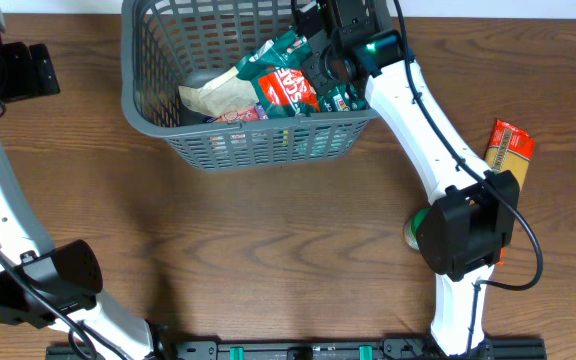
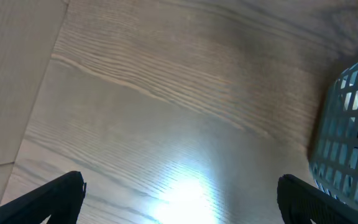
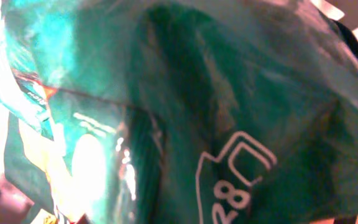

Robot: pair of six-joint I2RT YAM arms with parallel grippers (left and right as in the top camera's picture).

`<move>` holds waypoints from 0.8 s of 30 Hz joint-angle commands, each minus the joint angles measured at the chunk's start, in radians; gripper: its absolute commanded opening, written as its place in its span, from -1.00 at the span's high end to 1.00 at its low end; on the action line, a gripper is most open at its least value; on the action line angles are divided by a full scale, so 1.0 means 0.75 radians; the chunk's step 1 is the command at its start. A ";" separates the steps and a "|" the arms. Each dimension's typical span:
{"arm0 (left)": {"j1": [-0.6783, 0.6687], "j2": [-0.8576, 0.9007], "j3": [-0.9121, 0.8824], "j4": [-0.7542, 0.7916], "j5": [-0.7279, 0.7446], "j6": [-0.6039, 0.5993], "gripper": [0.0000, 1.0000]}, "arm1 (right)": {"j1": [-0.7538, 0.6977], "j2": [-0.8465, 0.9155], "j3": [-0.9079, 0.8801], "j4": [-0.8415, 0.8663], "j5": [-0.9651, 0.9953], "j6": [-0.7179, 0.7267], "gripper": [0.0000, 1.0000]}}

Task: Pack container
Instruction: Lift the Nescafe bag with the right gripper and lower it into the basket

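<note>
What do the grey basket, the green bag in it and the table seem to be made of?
The container looks like moulded plastic, matte grey, with slotted lattice walls. The green bag is probably thin plastic film, glossy, since it crinkles and glares. The table is wood or wood-look laminate, smooth; grain lines show.

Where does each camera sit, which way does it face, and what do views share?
Overhead: above the table, facing straight down; both arms, the container, left gripper open at left, right gripper shut on a green snack bag in the container.
Left wrist: on the left arm, facing down at bare wood; its spread fingertips at the bottom corners.
Right wrist: on the right arm, pressed against the green snack bag; no fingers discernible.
Shared: left wrist and overhead both show the container's lattice wall.
</note>
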 commanded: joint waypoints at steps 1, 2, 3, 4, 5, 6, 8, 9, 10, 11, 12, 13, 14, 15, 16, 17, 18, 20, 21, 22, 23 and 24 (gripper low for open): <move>-0.003 0.015 0.008 -0.009 0.004 -0.002 -0.97 | -0.023 -0.046 0.045 -0.008 0.098 0.084 0.97; -0.003 0.015 0.008 -0.009 0.004 -0.001 -0.97 | -0.023 -0.046 0.045 -0.010 0.116 0.103 0.97; -0.003 0.015 0.008 -0.009 0.004 -0.001 -0.97 | -0.023 -0.046 0.045 -0.010 0.130 0.117 0.97; -0.003 0.015 0.008 -0.009 0.004 -0.001 -0.97 | -0.023 -0.046 0.045 -0.010 0.136 0.122 0.97; -0.003 0.015 0.008 -0.009 0.004 -0.001 -0.97 | -0.023 -0.046 0.045 -0.009 0.138 0.122 0.97; -0.003 0.015 0.008 -0.009 0.004 -0.001 -0.97 | -0.023 -0.046 0.045 -0.008 0.138 0.121 0.97; -0.003 0.015 0.008 -0.009 0.004 -0.002 -0.97 | -0.023 -0.046 0.045 -0.004 0.137 0.122 0.69; -0.003 0.015 0.008 -0.009 0.004 -0.002 -0.97 | -0.023 -0.046 0.045 -0.005 0.137 0.122 0.36; -0.003 0.015 0.008 -0.010 0.004 -0.002 -0.97 | -0.021 -0.046 0.045 -0.005 0.137 0.122 0.04; -0.003 0.015 0.008 -0.010 0.004 -0.002 -0.97 | -0.021 -0.046 0.045 -0.006 0.137 0.121 -0.18; -0.003 0.015 0.008 -0.010 0.004 -0.002 -0.97 | -0.020 -0.046 0.045 -0.007 0.137 0.122 -0.30; -0.003 0.015 0.008 -0.010 0.004 -0.002 -0.97 | -0.020 -0.046 0.045 -0.007 0.137 0.122 -0.38; -0.003 0.015 0.008 -0.010 0.004 -0.002 -0.97 | -0.020 -0.046 0.045 -0.007 0.137 0.122 -0.41; -0.003 0.015 0.008 -0.010 0.004 -0.002 -0.97 | -0.020 -0.046 0.045 -0.007 0.137 0.122 -0.45; -0.003 0.015 0.008 -0.010 0.004 -0.002 -0.97 | -0.020 -0.046 0.045 -0.009 0.136 0.122 -0.45; -0.003 0.015 0.008 -0.010 0.004 -0.002 -0.97 | -0.020 -0.046 0.045 -0.014 0.126 0.122 -0.45; -0.003 0.015 0.008 -0.010 0.004 -0.002 -0.97 | -0.020 -0.046 0.045 -0.016 0.110 0.122 -0.46; -0.003 0.015 0.008 -0.010 0.004 -0.002 -0.97 | -0.021 -0.046 0.045 -0.013 0.078 0.122 -0.49; -0.003 0.015 0.008 -0.010 0.004 -0.002 -0.97 | -0.021 -0.046 0.045 -0.006 0.058 0.122 -0.52; -0.003 0.015 0.008 -0.010 0.004 -0.002 -0.97 | -0.021 -0.046 0.045 0.007 0.039 0.122 -0.57; -0.003 0.015 0.008 -0.010 0.004 -0.002 -0.97 | -0.021 -0.046 0.045 0.031 0.012 0.121 -0.62; -0.003 0.015 0.008 -0.009 0.004 -0.002 -0.97 | -0.020 -0.046 0.048 0.061 -0.026 0.121 -0.63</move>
